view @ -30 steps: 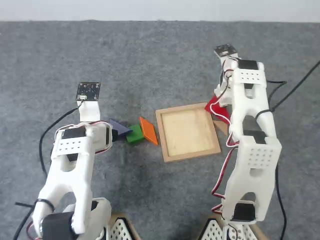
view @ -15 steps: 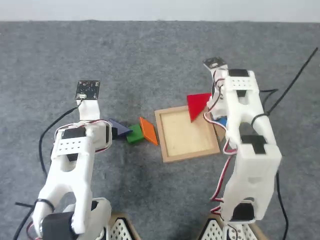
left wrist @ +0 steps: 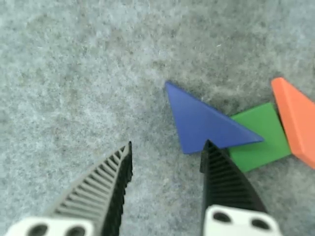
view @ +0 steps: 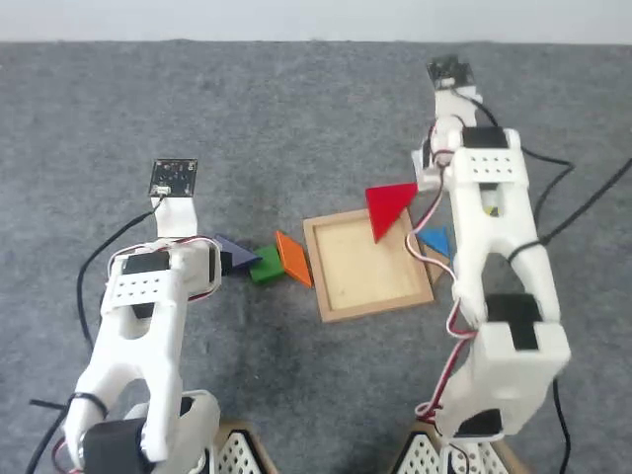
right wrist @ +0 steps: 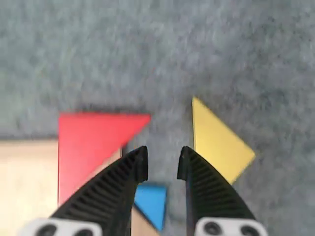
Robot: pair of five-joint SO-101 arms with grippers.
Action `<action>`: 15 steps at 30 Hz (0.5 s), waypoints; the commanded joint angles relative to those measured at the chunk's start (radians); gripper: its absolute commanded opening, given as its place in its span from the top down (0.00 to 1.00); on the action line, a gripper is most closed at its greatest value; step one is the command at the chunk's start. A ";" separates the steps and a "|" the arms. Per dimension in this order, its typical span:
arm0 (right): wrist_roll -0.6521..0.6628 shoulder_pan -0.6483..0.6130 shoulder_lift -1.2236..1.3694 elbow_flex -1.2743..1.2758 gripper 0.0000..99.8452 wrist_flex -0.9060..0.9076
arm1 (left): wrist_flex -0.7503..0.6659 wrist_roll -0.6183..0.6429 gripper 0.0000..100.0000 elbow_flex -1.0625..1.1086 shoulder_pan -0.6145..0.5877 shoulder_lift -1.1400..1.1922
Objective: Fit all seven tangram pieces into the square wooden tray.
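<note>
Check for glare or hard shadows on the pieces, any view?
High view: even light, no glare on the tray or red triangle, and no hard shadows on the mat. Left wrist view: the dark blue triangle and green square look matte, with no hot spots. Right wrist view: the yellow triangle is evenly lit, with no glare.

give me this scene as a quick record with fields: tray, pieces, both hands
tray: square, wooden, no piece flat inside
on tray: red triangle lies over the far right corner, partly past the rim
left of tray: dark blue triangle, green square, orange parallelogram, side by side
right of tray: small blue triangle, yellow triangle
left hand: open, at the dark blue triangle
right hand: open, holding nothing
</note>
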 commanded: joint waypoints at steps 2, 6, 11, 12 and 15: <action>-0.117 -0.013 0.189 -0.290 0.88 -0.016 | -0.023 0.006 0.78 -0.002 -0.005 -0.003; -0.192 -0.018 0.384 -0.516 0.88 -0.007 | -0.023 0.006 0.78 -0.002 -0.003 -0.003; -0.199 -0.053 0.552 -0.729 0.88 0.035 | -0.023 0.006 0.78 -0.002 -0.003 -0.003; -0.199 -0.062 0.575 -0.763 0.88 0.050 | -0.021 0.006 0.78 -0.002 -0.003 -0.003; -0.195 -0.077 0.636 -0.850 0.88 0.091 | -0.021 0.006 0.78 -0.002 -0.003 -0.003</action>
